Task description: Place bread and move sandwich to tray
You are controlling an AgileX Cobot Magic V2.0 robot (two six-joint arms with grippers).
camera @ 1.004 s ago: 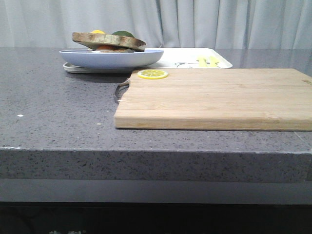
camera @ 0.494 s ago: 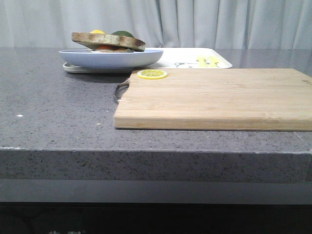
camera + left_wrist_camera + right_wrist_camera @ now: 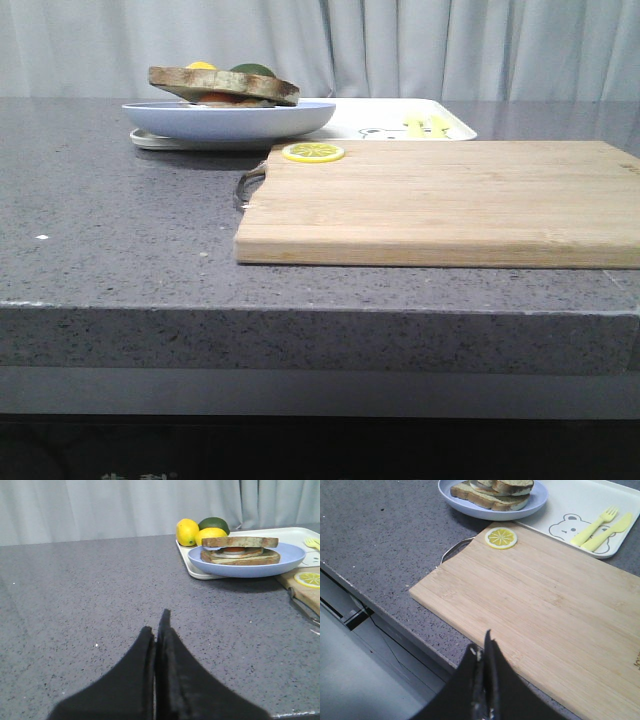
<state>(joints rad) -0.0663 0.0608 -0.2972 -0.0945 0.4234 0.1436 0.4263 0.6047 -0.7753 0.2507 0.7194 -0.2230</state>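
Worktop (image 3: 120,220) of grey speckled stone carries a wooden cutting board (image 3: 440,200) with a lemon slice (image 3: 313,152) on its far left corner, and behind that lies the white tray (image 3: 572,502) with a bear print and a yellow fork and knife. Sandwich (image 3: 240,549) sits on the light-blue plate (image 3: 280,565), whose far part rests on the tray's left end, with the bread (image 3: 240,542) as its top slice and lemons and a lime just behind. My left pincer (image 3: 159,630) is closed on nothing low over bare worktop, well apart from the plate, and my right pincer (image 3: 482,655) is likewise closed and empty above the board's near edge, the sandwich far beyond it.
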